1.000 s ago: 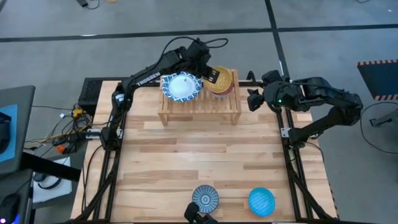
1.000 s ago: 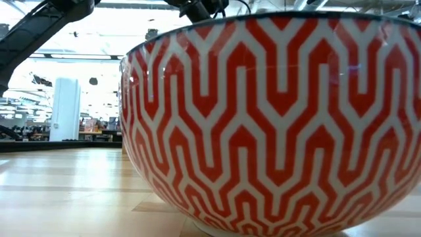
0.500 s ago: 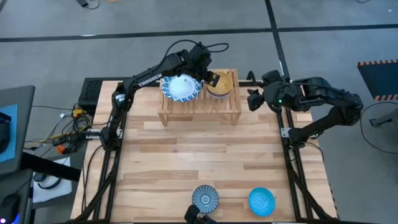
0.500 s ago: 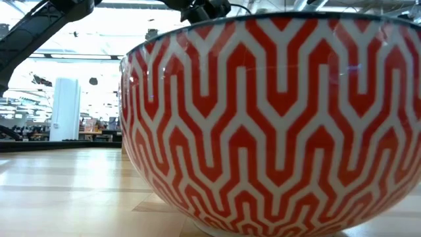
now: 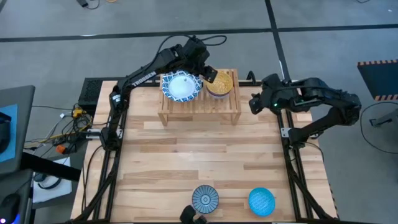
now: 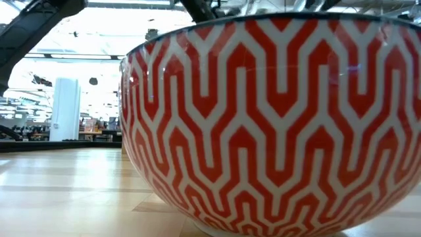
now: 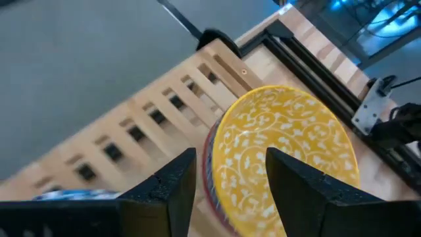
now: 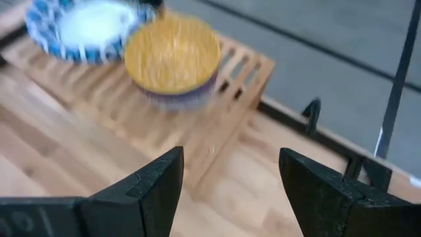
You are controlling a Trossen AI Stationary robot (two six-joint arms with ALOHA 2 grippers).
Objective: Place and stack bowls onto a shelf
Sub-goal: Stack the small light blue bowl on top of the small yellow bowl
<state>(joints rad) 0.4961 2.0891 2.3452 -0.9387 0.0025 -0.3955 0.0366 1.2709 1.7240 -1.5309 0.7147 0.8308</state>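
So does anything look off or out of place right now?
Only one thing: the red-patterned bowl sits right against the low camera, blocking most of its view. On the shelf, the blue-and-white bowl and yellow bowl sit upright, nothing spilled.

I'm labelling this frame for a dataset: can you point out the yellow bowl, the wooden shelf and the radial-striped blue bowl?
yellow bowl [image 7: 283, 155]: left wrist view, on its patterned inside.
wooden shelf [image 5: 199, 107]: high view, on the bare slats of its top.
radial-striped blue bowl [image 5: 204, 198]: high view, on its centre.
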